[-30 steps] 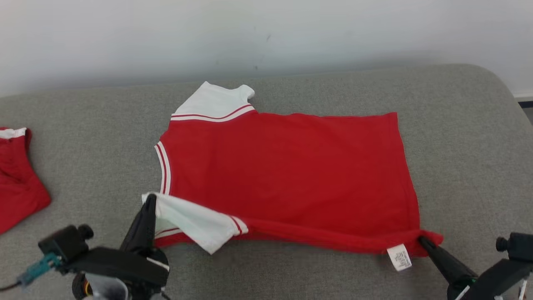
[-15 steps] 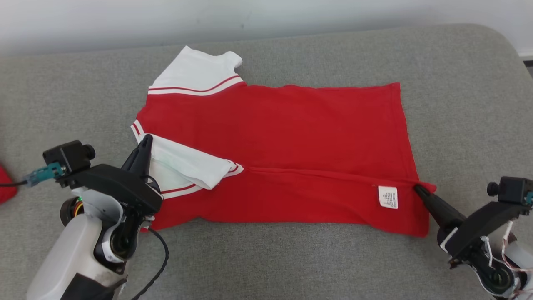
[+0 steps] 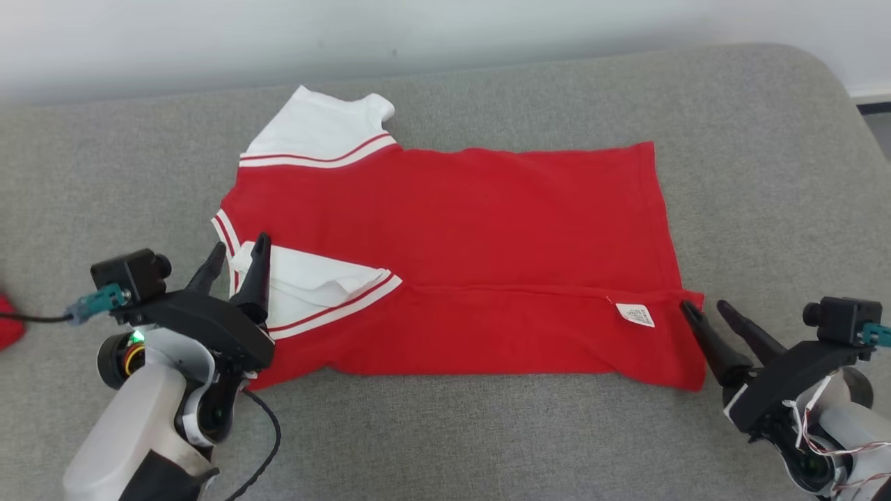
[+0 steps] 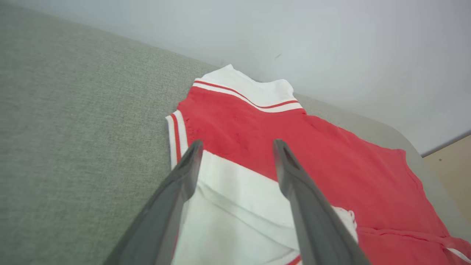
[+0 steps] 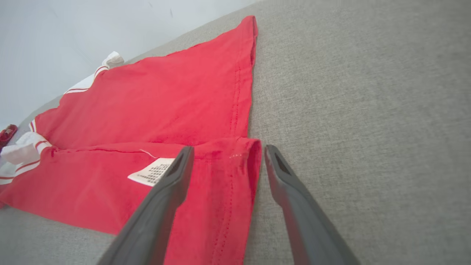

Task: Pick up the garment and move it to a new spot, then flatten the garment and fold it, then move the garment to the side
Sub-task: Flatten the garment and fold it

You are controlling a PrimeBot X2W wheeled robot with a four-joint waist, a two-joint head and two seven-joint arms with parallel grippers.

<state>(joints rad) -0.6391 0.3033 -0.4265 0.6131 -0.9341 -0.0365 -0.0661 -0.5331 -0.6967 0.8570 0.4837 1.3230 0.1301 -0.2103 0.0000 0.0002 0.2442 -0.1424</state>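
Observation:
The garment [image 3: 459,236] is a red shirt with white, red-striped sleeves, lying on the grey cushion [image 3: 766,174]. Its near long edge is folded up over the body, with a white care label [image 3: 635,314] facing up. My left gripper [image 3: 238,253] stands open at the folded white sleeve [image 3: 313,282], fingers apart above the cloth [image 4: 235,184]. My right gripper [image 3: 704,306] is open at the folded hem corner [image 5: 243,154], one finger over the red cloth, the other over bare cushion. Neither holds anything.
A scrap of another red cloth [image 3: 5,327] shows at the far left edge of the cushion. A pale wall [image 3: 418,35] runs behind the cushion. Bare grey cushion lies in front of the shirt and to its right [image 5: 368,92].
Both grippers carried the near edge up over the shirt's body, then opened and let go of it. The head camera shifted between frames.

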